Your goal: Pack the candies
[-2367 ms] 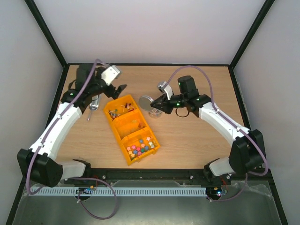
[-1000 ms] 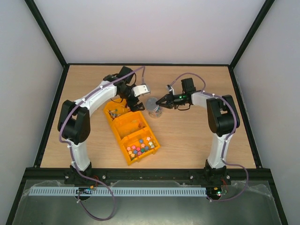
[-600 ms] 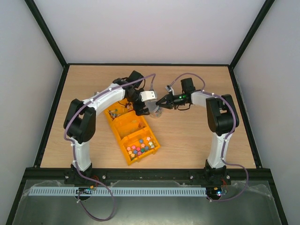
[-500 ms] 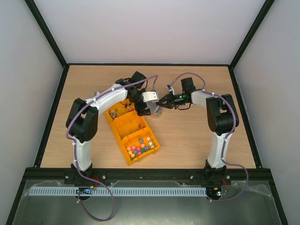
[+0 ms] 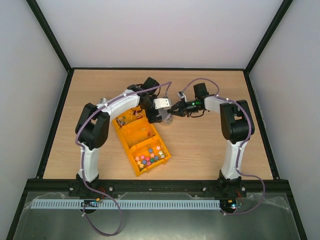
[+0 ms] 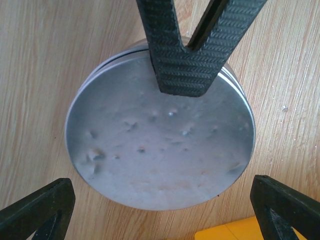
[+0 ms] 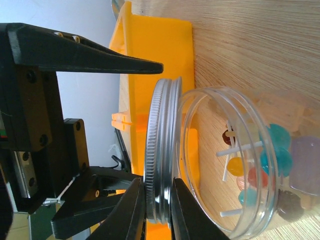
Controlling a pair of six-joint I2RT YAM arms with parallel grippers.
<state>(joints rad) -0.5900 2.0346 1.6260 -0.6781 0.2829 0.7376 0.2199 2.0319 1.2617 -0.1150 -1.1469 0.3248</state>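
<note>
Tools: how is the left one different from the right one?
The left tool is wide open, while the right tool is pinched shut. The left tool holds nothing and straddles the lid from above; the right tool grips that lid's edge. Both are black and meet at the same jar.

The top external camera looks down from high behind the near edge over the whole table. The left wrist camera faces straight down, very close above the metal lid. The right wrist camera looks sideways at that lid's edge, equally close, and the yellow tray shows in all three views.
</note>
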